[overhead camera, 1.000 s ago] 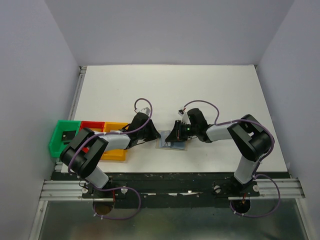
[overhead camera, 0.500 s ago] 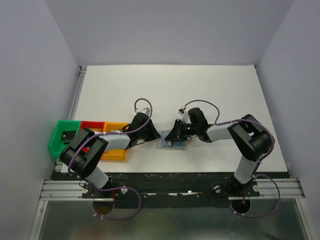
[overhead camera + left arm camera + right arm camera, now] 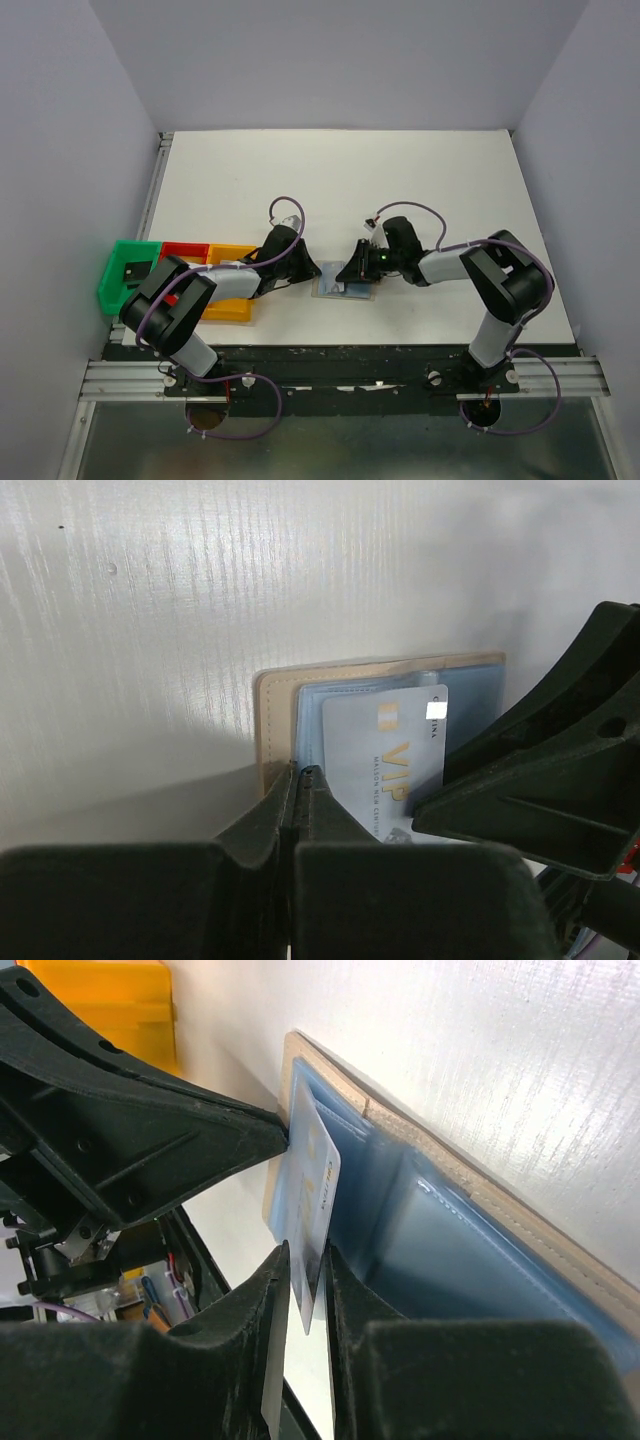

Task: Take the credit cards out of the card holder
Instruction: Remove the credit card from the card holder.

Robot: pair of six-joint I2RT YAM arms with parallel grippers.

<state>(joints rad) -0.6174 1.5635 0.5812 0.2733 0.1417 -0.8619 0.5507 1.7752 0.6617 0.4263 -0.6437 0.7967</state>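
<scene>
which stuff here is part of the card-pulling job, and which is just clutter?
Job:
card holder
silver VIP card, between the right pincer's part-open tips
left pincer, shut at the holder's edge

Lying about:
yellow bin
red bin
green bin

table (image 3: 340, 180): white | left edge, in a row: green bin (image 3: 112, 285), red bin (image 3: 186, 247), yellow bin (image 3: 232, 250)

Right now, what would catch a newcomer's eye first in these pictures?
The silvery-white VIP card, between the right gripper's part-open fingers and tilted up from the flat light-blue, tan-bordered card holder near the front middle of the table. The left gripper, shut, has its tips at the holder's tan edge.
</scene>
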